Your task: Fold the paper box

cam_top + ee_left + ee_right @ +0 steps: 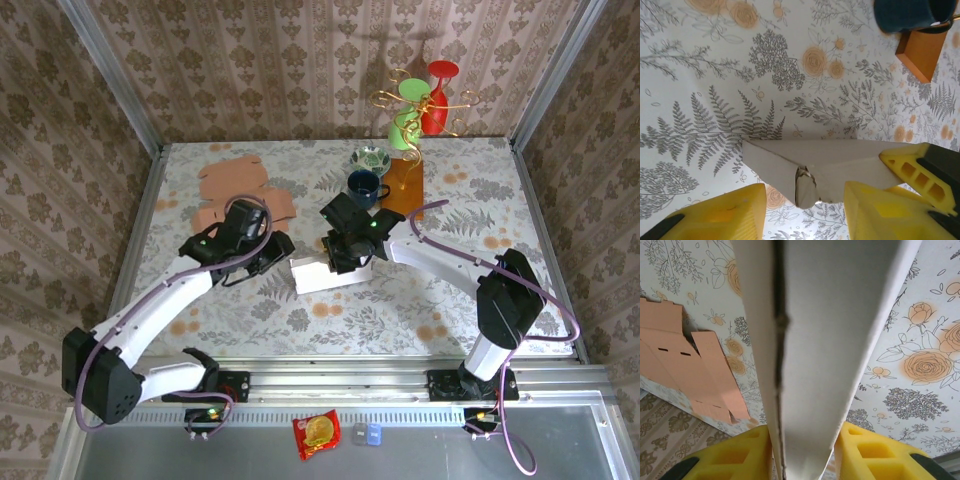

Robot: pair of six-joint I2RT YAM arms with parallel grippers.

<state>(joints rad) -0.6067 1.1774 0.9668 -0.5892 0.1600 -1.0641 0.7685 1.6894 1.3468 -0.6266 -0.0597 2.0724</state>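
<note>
Surface: table under a pale cloth printed with grey ferns and orange roses, aluminium rail along the near edge. Brown damask wallpaper on three sides. Seen from overhead, the paper box lies near table centre. Flat pinkish cardboard blanks sit at its 11 o'clock. A dark blue mug and a patterned bowl are at 1 o'clock, beside an orange board. A gold wire rack with a green and a red cup stands in the far corner at 1 o'clock. A red snack packet rests on the rail shelf at 6 o'clock. The box is white, long and low, partly formed. In the right wrist view I see a dark seam running its length, with a rough nick in it. In the left wrist view its end tapers to a creased, slightly torn point. The right gripper is clenched on the box, both yellow fingers pressed to its walls. The left gripper, at the box's 9 o'clock end, is released: jaws apart, the creased tip between them, daylight beside one finger.
</note>
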